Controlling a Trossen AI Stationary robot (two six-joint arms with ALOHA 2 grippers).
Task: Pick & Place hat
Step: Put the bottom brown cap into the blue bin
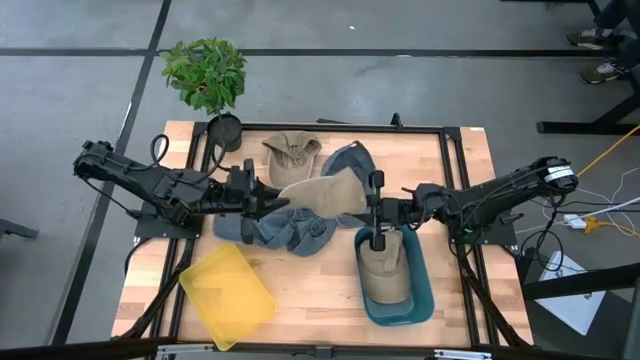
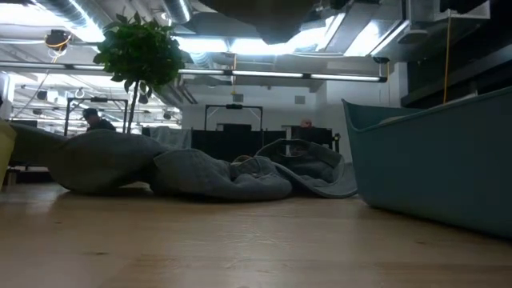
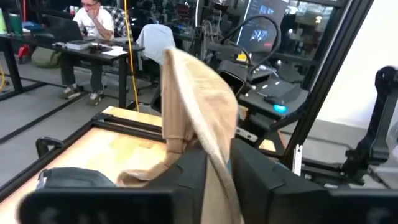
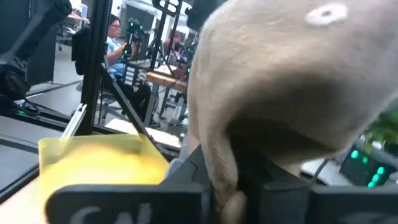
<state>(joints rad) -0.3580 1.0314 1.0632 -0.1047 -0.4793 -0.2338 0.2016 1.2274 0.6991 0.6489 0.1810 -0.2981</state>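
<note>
Soft matt cloth hat [image 1: 322, 194]; smooth plastic teal bin [image 1: 425, 292]; pale wood table [image 1: 320, 300]

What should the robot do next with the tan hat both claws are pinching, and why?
Probably the left gripper should let go. The tan hat hangs between both arms, with the right gripper shut on its other edge, near the teal bin that already holds a hat. Freed, the right arm could carry it there.

Light wooden worktop [image 1: 310, 290] w/ black frame rails. Yellow plastic tray [image 1: 228, 297] at near-left corner, teal plastic bin [image 1: 420, 296] near-right of centre, crumpled grey-blue fabric hats [image 1: 285, 232] mid-worktop, tan fabric cap [image 1: 291, 154] + potted green plant [image 1: 207, 75] at far-left edge.
</note>
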